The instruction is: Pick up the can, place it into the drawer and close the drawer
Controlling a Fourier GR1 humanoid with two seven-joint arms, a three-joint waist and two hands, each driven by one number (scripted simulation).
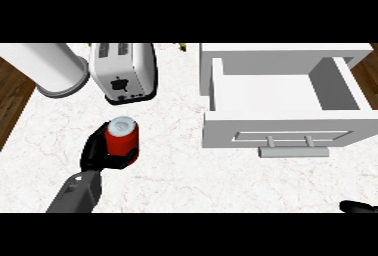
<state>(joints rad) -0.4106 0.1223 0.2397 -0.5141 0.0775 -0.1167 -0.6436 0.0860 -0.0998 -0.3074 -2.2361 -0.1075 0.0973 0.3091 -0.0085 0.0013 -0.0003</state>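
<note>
Can (122, 136): red cylindrical body, pale silver lid, standing on the tabletop (170, 170) left of centre, well apart from the drawer (284, 100). Left hand (100, 150): black, fingers curled round the can's lower sides. Right hand (359, 206): only a black tip shows at the lower right edge; cannot tell how its fingers stand. Drawer: white, box-shaped, pulled open, interior bare, flat bar handle (293, 151) on its front panel. Tabletop: white marble with faint reddish veining. Toaster (123, 71): white, two slots, at the rear. Beside it a white cylinder (50, 67) on a round base. Dark wooden floor (13, 95) along the left edge.
</note>
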